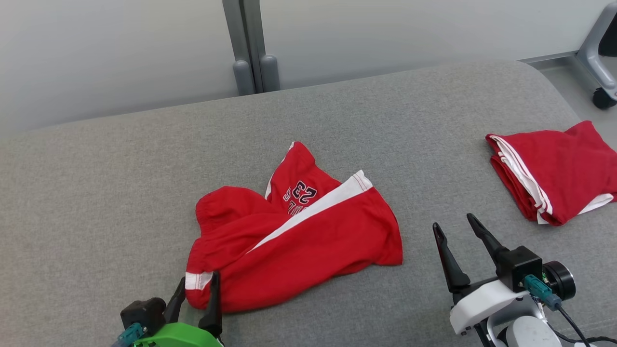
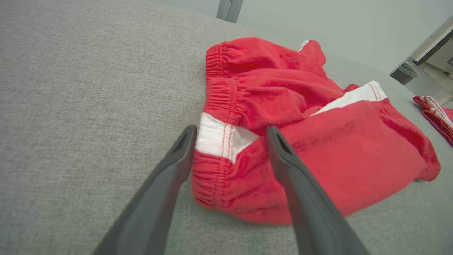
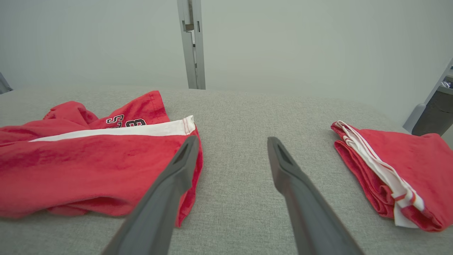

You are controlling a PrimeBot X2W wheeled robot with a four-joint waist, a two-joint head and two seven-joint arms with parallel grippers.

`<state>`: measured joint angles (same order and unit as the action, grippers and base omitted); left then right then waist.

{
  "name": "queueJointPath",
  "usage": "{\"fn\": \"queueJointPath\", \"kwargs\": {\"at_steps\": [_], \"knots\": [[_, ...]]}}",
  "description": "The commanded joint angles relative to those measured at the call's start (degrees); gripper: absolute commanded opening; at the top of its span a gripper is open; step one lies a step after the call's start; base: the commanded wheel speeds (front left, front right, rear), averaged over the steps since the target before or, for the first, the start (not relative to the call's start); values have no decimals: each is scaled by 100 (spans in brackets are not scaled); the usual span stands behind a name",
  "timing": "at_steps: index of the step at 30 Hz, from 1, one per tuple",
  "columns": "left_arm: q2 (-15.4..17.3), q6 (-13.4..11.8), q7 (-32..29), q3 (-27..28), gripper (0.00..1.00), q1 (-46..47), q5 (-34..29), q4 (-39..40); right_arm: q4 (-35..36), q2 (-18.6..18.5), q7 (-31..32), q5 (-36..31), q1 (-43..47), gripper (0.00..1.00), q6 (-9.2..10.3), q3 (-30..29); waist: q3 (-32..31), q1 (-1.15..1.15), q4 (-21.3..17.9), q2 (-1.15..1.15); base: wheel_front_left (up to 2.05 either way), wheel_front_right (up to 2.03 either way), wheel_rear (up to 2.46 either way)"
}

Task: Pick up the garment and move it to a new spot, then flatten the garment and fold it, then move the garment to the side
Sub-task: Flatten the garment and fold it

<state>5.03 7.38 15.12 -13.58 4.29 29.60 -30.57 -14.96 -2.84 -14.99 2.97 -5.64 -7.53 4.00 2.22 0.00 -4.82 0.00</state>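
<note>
Left wrist view: the left jaws stand wide, astride the white-patched waistband corner of the crumpled red shorts (image 2: 318, 141), holding nothing. The right jaws, equally wide and empty, point across the grey tabletop (image 1: 96, 193) just right of the shorts. A folded red garment (image 1: 564, 168) lies further right.

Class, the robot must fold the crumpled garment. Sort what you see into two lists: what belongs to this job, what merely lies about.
Job:
- crumpled red fabric shorts with white stripe
- grey cloth surface under them
- left gripper, open, at the waistband
- right gripper, open, beside them

Lying about:
- folded red-and-white fabric garment, far right
- grey metal post
- grey wheeled stand
</note>
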Motion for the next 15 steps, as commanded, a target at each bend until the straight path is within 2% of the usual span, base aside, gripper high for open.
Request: {"fn": "queueJointPath", "kwargs": {"at_steps": [1, 2, 3, 4, 5, 6, 8, 15], "knots": [[49, 18, -1, -36, 100, 81, 105, 21, 19, -16, -26, -25, -74, 100, 9, 2, 19, 0, 15, 0, 0, 0, 0], [62, 18, -1, -58, 100, 88, 134, 35, 27, -16, -25, -21, -85, 100, 9, 3, 29, 0, 26, 0, 0, 0, 0], [83, 18, -1, -80, 80, 94, 157, 50, 33, -16, -26, -15, -89, 100, 9, 2, 39, 0, 40, 0, 0, 0, 0], [87, 18, -1, -110, 44, 91, 201, 61, 25, -15, -25, -7, -88, 100, 9, 21, 49, 0, 55, 0, 0, 0, 0], [95, 18, -1, -136, 35, 91, 218, 72, 25, -15, -25, 0, -89, 100, 9, 37, 55, 0, 66, 0, 0, 0, 0], [108, 18, -1, -161, 17, 93, 246, 95, 26, -16, -25, 7, -89, 100, 9, 44, 62, 0, 79, 0, 0, 0, 0], [117, 18, -1, -215, 0, 90, 286, 145, 30, -17, -26, 21, -95, 100, 9, 47, 76, 0, 104, 0, 0, 0, 0], [188, 18, -1, -303, 0, 157, 349, 399, -52, -17, -25, 60, -268, 100, 9, 35, 225, 0, 286, 0, 0, 0, 0]]}}
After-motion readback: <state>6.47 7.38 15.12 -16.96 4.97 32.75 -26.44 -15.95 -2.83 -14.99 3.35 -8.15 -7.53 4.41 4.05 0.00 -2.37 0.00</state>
